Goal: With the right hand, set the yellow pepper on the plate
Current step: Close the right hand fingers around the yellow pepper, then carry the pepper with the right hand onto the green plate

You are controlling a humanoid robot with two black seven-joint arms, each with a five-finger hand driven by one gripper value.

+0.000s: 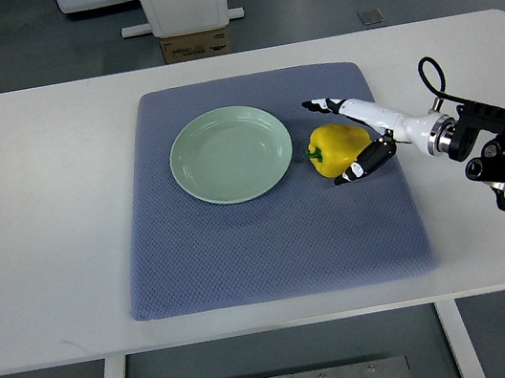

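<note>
Surface (pixel 47 233): your white surface fills most of the frame; the robot's right arm comes in from the right edge, and no left arm shows.
Mat (pixel 271 244): a blue-grey mat lies at the centre, carrying both the plate and the pepper.
Plate (pixel 231 154): pale green and bare, it sits at upper centre of the mat.
Yellow pepper (pixel 338 148): it rests on the mat just right of the plate, near its rim but apart, stem end toward the plate.
Right hand (pixel 346 137): your fingers (pixel 321 103) bracket the pepper — one above it, one below — spread and seemingly not closed on it.
Risk: if you close off-centre, the smooth round pepper may squirt out or roll — likely toward the plate's rim, nudging it. Lift too low and the pepper could catch that rim.
</note>
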